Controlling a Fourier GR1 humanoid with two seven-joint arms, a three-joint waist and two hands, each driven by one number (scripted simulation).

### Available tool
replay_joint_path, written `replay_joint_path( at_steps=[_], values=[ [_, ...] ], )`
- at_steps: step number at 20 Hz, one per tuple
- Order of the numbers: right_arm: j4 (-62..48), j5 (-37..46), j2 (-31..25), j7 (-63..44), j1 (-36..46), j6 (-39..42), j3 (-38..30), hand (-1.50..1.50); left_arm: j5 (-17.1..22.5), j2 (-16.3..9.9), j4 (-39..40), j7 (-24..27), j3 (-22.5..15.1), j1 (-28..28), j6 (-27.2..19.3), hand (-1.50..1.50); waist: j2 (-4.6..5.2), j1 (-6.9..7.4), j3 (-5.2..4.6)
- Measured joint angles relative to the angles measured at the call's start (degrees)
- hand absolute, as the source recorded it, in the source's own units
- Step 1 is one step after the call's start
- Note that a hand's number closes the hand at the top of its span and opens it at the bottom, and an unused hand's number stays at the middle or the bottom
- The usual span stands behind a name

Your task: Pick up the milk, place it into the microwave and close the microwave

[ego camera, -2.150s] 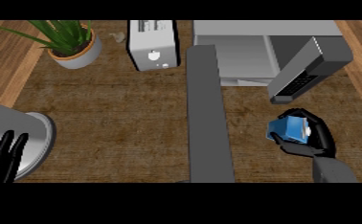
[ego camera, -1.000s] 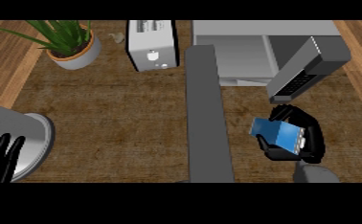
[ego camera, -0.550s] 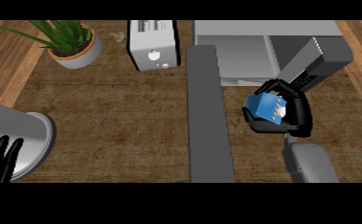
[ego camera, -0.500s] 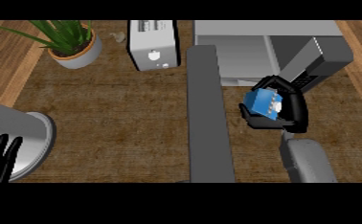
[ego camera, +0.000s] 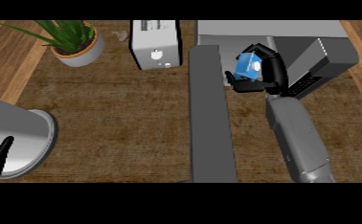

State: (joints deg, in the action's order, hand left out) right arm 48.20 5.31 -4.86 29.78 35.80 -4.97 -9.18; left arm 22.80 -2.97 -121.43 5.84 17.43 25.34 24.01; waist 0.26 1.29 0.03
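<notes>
The milk (ego camera: 249, 66) is a small blue carton with a white cap, held above the counter at the mouth of the microwave (ego camera: 233, 30). My right hand (ego camera: 267, 77) is shut on it, fingers curled over its far side and thumb below it. The microwave is a grey box at the top right with its interior open. Its long grey door (ego camera: 209, 117) swings out toward me, just left of the carton. My left hand (ego camera: 5, 151) shows only as a dark sliver at the lower left edge.
A white toaster (ego camera: 155, 43) stands left of the microwave. A potted plant (ego camera: 73, 43) sits at the top left. A grey cylinder is at the left edge. A dark grey panel (ego camera: 322, 65) stands right of my hand.
My right hand has carried the milk up and to the left, from the counter's right side to the microwave's opening. The left hand has drifted left, mostly out of view.
</notes>
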Motion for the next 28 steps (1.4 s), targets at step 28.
replay_joint_path(
  at_steps=[28],
  values=[
    [-37.0,3.3,-8.5,10.5,26.1,-20.9,-9.3,1.5,-3.0,-1.1,3.7,-1.0,-3.0,-9.0,1.1,-1.5,2.87,5.95,0.23]
  ],
)
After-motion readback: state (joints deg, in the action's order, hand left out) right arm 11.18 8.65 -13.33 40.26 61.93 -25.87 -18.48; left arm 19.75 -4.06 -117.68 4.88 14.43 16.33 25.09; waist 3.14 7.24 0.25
